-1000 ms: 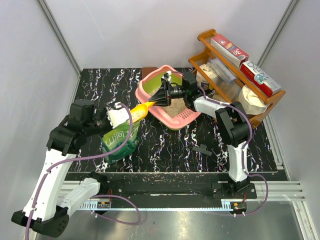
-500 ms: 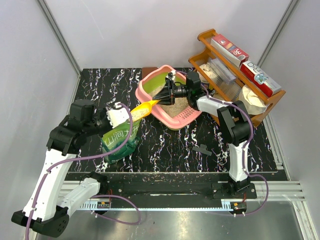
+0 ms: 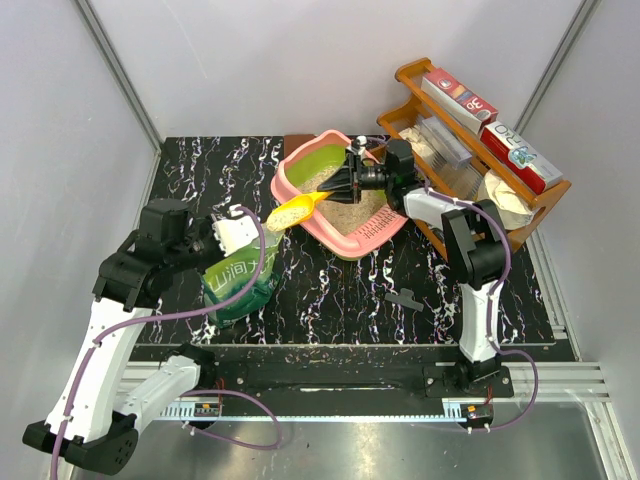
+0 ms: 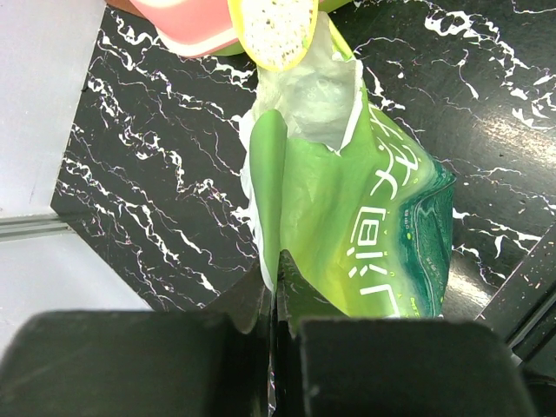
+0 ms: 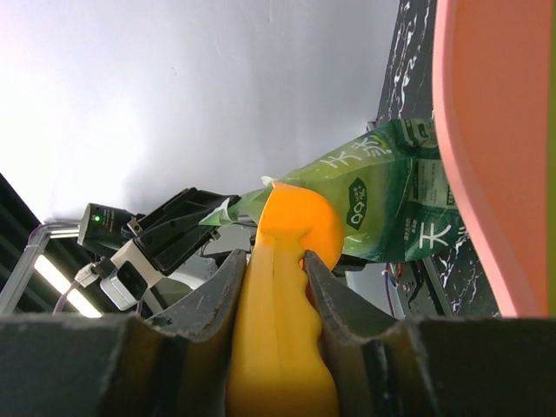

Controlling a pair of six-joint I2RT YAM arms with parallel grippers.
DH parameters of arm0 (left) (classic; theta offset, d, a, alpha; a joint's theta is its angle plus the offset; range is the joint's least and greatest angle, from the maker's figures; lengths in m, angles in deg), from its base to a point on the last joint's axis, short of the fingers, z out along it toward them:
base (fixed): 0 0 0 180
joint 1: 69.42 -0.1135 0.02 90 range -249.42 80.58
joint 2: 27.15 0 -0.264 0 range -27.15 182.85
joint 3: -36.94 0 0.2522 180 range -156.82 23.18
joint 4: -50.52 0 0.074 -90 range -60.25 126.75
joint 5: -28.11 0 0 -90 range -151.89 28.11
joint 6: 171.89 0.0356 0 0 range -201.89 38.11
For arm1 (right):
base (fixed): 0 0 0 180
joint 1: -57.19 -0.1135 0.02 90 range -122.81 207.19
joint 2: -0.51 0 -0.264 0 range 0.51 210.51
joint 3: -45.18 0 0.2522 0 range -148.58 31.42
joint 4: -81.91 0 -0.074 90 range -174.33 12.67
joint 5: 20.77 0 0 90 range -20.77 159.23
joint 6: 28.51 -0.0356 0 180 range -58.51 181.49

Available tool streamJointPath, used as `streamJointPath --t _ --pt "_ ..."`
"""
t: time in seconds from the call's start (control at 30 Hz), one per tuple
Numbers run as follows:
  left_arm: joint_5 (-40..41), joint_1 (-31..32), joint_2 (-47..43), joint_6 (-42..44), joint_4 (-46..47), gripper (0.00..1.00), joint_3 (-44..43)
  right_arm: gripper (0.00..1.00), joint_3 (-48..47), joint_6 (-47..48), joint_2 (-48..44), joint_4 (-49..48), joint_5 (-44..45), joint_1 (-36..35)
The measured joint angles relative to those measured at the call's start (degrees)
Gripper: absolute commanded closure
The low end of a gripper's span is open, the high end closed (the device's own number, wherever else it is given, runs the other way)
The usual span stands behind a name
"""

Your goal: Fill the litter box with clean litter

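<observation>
**Litter transfer at the tray: scoop loaded, bag held open**

The litter box [image 3: 365, 238] sits at the far centre of the black, white-veined table [image 3: 330, 290], just beside the brown wooden rack [image 3: 480, 150], with its slotted pink lip at the near end. Clean litter [image 3: 350, 212] covers part of its floor below the lime-green walls.

The right gripper [image 3: 338, 188] reaches over the tray, its two fingers clamped on either side of the handle of the yellow-orange scoop [image 3: 295, 209]. The right wrist view shows this grip plainly [image 5: 271, 261]. The scoop's bowl carries pale granules and lies past the tray's left rim, between the tray and the mouth of the green bag [image 3: 240, 285].

The left gripper [image 3: 232, 236] is closed, and the left wrist view shows the bag's top edge pinched between its fingers [image 4: 274, 300], so that the mouth gapes.

The bag bears large white Chinese characters, too skewed to read reliably. Two red-and-white cartons [image 3: 490, 125] lie on the rack's top shelf. One shows what looks like "30"; the print on the other is unclear.
</observation>
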Motion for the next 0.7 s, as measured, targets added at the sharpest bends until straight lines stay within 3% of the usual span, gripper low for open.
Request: streamJointPath --t 0.7 --pt "0.33 0.00 -0.42 0.00 -0.35 1.00 0.00 1.00 -0.11 1.09 0.00 2.21 6.29 5.57"
